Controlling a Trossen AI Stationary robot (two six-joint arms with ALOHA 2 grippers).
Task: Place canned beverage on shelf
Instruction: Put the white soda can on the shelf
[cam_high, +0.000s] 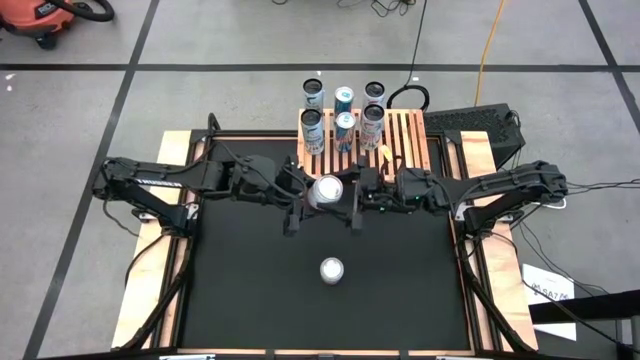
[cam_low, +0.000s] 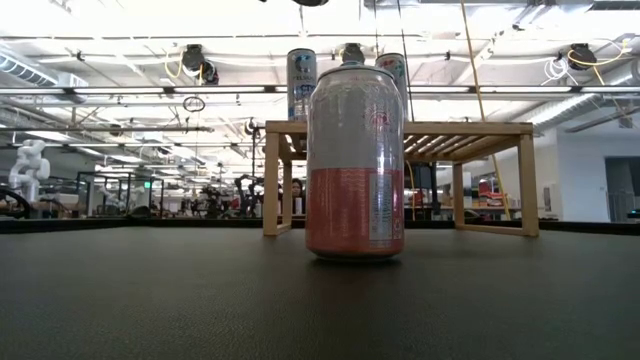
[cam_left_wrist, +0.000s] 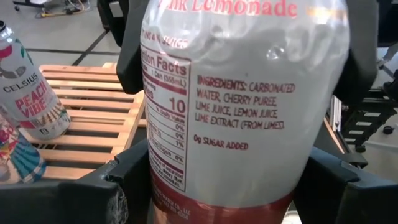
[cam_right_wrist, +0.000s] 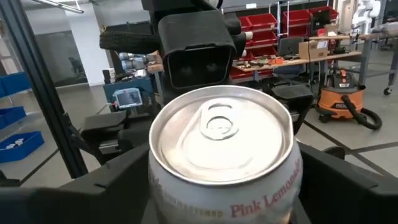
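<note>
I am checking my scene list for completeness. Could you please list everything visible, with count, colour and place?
shelf: one, light wood, at the table's far edge
tall cans: six, mostly white and blue, in two rows on the shelf's left part
held can: one, silver and pink, between both grippers, in front of the shelf
standing can: one, silver and pink, upright mid-table
table: one, black top
vacuum: one, orange, on the floor
left gripper: one, dark, closed on the held can
right gripper: one, dark, at the held can's top

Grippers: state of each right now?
Left gripper: shut on the pink lemonade can.
Right gripper: fingers either side of the same can; grip cannot be told.
</note>
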